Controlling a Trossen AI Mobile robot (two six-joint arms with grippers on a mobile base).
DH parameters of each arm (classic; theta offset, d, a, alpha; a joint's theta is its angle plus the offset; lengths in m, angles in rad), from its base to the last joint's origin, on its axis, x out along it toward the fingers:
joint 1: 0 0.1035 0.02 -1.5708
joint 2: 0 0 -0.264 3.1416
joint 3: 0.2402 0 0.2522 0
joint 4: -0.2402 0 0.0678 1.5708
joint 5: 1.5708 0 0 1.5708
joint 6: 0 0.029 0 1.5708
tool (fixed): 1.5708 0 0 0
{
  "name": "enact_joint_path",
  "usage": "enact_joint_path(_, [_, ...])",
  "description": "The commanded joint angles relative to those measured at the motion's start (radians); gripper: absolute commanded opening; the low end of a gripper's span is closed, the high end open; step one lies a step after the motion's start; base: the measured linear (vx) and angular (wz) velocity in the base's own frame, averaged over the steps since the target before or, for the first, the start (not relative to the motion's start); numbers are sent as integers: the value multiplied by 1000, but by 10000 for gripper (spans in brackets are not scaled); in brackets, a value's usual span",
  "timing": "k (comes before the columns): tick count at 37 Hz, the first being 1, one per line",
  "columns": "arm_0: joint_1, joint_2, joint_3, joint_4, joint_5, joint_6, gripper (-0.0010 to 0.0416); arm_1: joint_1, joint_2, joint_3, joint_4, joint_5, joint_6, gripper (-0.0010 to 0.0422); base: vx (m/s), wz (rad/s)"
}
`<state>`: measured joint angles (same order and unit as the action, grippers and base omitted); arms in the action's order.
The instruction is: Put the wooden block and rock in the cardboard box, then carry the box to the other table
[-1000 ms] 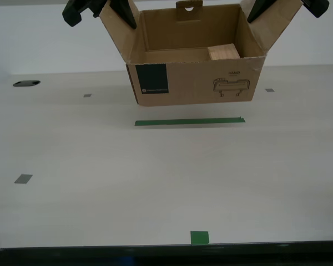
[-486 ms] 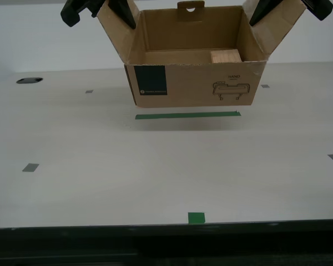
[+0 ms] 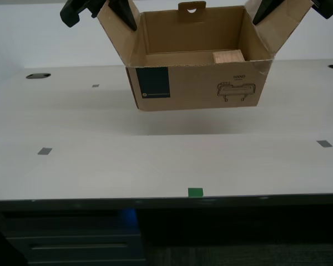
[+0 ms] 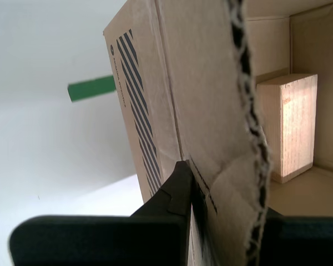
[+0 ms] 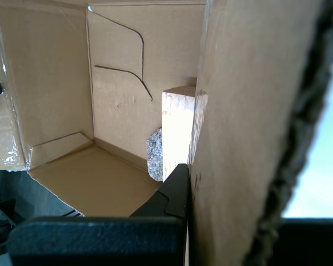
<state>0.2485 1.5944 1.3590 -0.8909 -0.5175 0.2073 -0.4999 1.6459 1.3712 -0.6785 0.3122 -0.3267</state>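
A: Above the surface [image 3: 155, 166], clear of it and casting a shadow: the cardboard box [image 3: 197, 83], hanging by its two side flaps. Navy label and line drawing face the exterior camera.

B: Jaws?

A: My second gripper [image 4: 222, 221] is clamped on one side flap; its inner finger lies against the flap's outer face, the striped outer wall of the box just beyond it. My first gripper [image 5: 211, 221] is clamped on a flap as well, one finger pressed against the flap on the side that faces the box's interior.

B: Which arm is which in the exterior view?

A: Cannot tell. Two black grippers show at the top of that view, one on the flap at the exterior view's left, one on the flap at its right.

B: Contents?

A: The wooden block [image 4: 288, 124] stands on the box floor against a wall, below and inward of my second gripper's flap. In the exterior view it sits toward the box's right end. The rock [image 5: 154, 154] lies on the floor touching the block, just past my first gripper's finger.

B: Surface marks?

A: Small grey tape squares [image 3: 44, 151] and a green tape piece [image 3: 195, 192] at the near edge.
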Motion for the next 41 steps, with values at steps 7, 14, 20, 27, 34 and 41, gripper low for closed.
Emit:
enact_joint_path(7, [1, -5, 1, -25, -9, -2, -1, -25, -3, 2, -10, 14, -7, -1, -104, 12])
enact_joint_path(14, [1, -5, 1, -29, -9, -7, -1, -26, -3, 1, -13, 14, -18, -1, -100, 16])
enact_joint_path(20, [1, -5, 1, -38, -9, -8, -1, -26, -3, 1, -14, 14, -13, -1, -94, 2])
enact_joint_path(27, [1, -5, 1, -31, -9, -6, -1, -27, -3, 1, -18, 14, -20, -1, -93, -28])
enact_joint_path(34, [1, -5, 1, -32, -9, -6, -1, -27, -3, 1, -22, 14, -23, -1, -100, -45])
enact_joint_path(41, [1, -5, 1, -31, -9, -6, -1, -27, -3, 1, -25, 13, -14, -1, -124, -59])
